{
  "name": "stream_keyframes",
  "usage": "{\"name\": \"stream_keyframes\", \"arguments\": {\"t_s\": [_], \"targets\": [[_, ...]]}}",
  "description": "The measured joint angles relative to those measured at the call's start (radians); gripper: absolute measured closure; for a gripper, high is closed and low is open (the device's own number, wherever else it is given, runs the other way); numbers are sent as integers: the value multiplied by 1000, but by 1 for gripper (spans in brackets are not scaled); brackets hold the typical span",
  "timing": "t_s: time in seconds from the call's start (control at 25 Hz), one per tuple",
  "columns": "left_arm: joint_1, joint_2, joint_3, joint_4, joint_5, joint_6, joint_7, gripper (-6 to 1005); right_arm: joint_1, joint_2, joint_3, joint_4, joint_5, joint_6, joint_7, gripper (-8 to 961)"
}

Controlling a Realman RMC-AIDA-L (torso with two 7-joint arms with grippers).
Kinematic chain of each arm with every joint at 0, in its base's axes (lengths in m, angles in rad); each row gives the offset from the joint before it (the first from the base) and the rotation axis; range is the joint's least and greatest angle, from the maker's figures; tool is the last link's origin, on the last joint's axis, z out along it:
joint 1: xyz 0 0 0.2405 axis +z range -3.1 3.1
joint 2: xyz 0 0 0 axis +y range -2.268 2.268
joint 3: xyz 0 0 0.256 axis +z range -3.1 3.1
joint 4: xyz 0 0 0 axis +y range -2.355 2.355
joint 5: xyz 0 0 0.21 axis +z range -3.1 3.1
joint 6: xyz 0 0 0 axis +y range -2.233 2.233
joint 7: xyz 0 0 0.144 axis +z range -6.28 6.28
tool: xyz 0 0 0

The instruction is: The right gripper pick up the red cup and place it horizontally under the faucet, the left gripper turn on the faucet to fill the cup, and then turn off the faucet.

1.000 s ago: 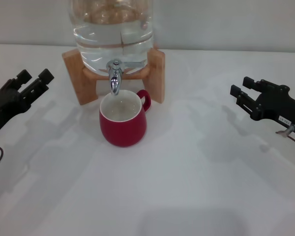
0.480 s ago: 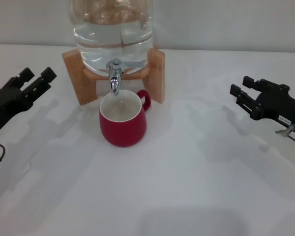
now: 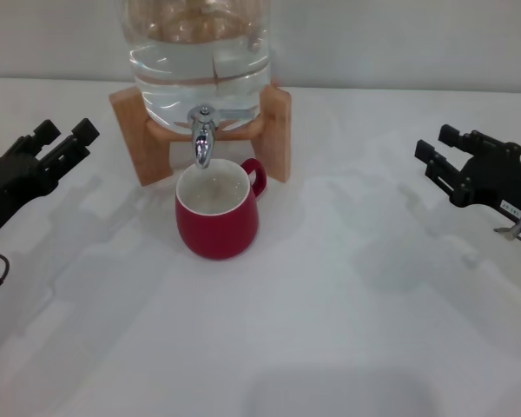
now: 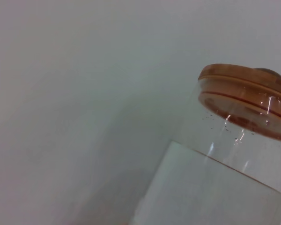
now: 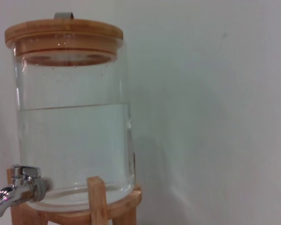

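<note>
The red cup (image 3: 217,213) stands upright under the faucet (image 3: 202,135); my left end effector (image 3: 59,142) and right end effector (image 3: 443,156), fingers apart, flank it well clear; filling looks finished.

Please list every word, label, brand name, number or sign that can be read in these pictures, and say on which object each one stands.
Small white label on the right gripper housing: it bears dark characters, too small and blurred to read.
Red cup, faucet, glass water jar, wooden lid, wooden stand, left gripper: no text visible.
</note>
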Motion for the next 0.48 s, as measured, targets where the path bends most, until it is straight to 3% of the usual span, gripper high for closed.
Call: {"name": "stream_keyframes", "arguments": {"t_s": [0.2,0.48], "targets": [[-6,0,1,0,0,0,0,107,8,-3,-3,1,-64,-9,12,530],[-7,0,1,0,0,-4,-1,107,0,9,23,11,-89,-2,5,263]]}}
